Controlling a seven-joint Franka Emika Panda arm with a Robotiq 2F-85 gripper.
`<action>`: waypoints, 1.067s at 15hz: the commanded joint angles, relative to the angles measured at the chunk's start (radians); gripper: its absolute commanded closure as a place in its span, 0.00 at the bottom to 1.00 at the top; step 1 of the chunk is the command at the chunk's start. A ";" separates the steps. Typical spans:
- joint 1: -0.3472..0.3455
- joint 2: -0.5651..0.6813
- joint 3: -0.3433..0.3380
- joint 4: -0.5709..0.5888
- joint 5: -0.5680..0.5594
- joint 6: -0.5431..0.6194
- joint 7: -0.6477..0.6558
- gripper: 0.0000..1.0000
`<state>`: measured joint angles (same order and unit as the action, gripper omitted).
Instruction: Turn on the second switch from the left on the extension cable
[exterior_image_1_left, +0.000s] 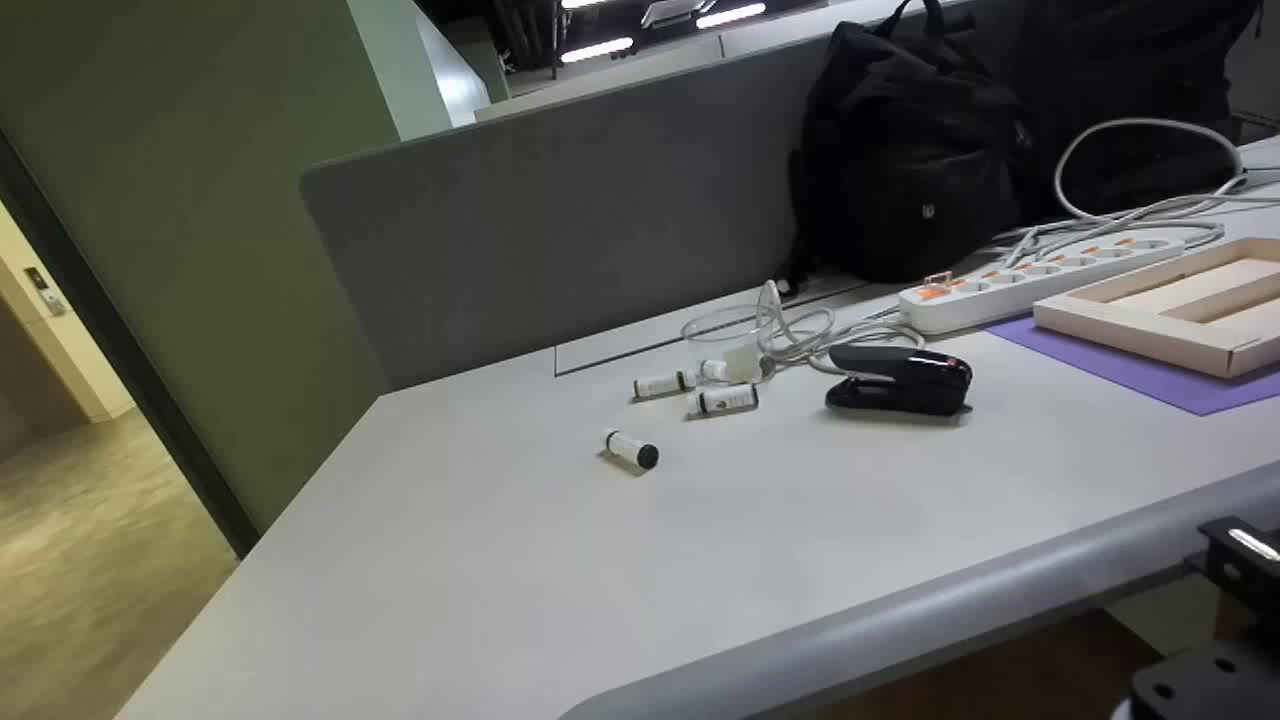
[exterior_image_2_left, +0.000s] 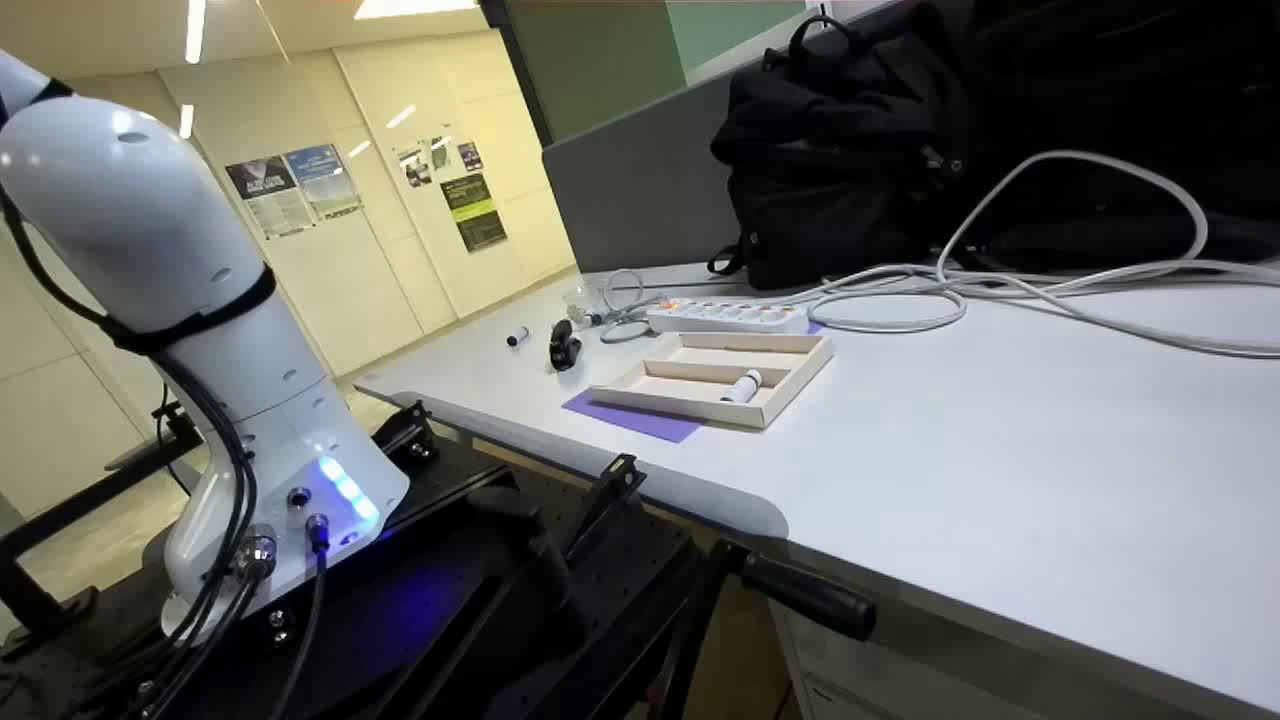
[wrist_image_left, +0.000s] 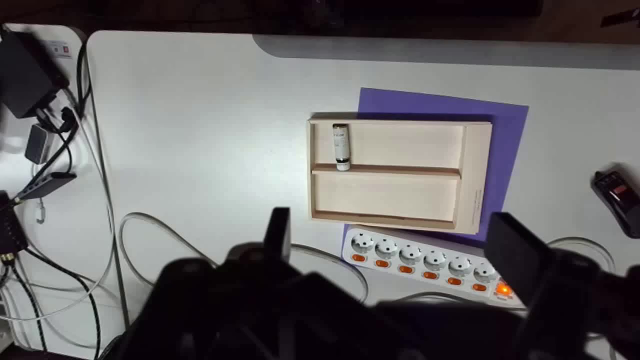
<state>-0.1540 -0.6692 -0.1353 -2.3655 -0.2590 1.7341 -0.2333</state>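
The extension cable is a long white power strip that lies flat on the table, in both exterior views (exterior_image_1_left: 1075, 268) (exterior_image_2_left: 725, 318) and in the wrist view (wrist_image_left: 417, 266). In the wrist view it has a row of round sockets with small orange switches beside them. These switches look unlit, among them the second from the picture's left (wrist_image_left: 381, 263). A larger orange switch (wrist_image_left: 503, 289) glows at its right end. My gripper (wrist_image_left: 391, 230) is open and empty, high above the table. Its right finger hides part of the strip's right end. The gripper is out of view in both exterior views.
A wooden tray (wrist_image_left: 385, 170) with a small white bottle (wrist_image_left: 341, 146) lies on a purple mat (wrist_image_left: 507, 145) beside the strip. A black stapler (exterior_image_1_left: 900, 380), several small bottles (exterior_image_1_left: 630, 449), looping cords (exterior_image_2_left: 1075, 300) and a black backpack (exterior_image_1_left: 905, 150) are around it.
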 joint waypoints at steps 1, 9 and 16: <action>0.018 0.000 -0.013 0.003 -0.008 -0.004 0.008 0.00; 0.018 -0.001 -0.013 0.003 -0.008 -0.004 0.008 0.00; 0.018 0.146 -0.002 0.042 0.013 0.173 0.111 0.00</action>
<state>-0.1492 -0.6488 -0.1385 -2.3664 -0.2506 1.7858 -0.2138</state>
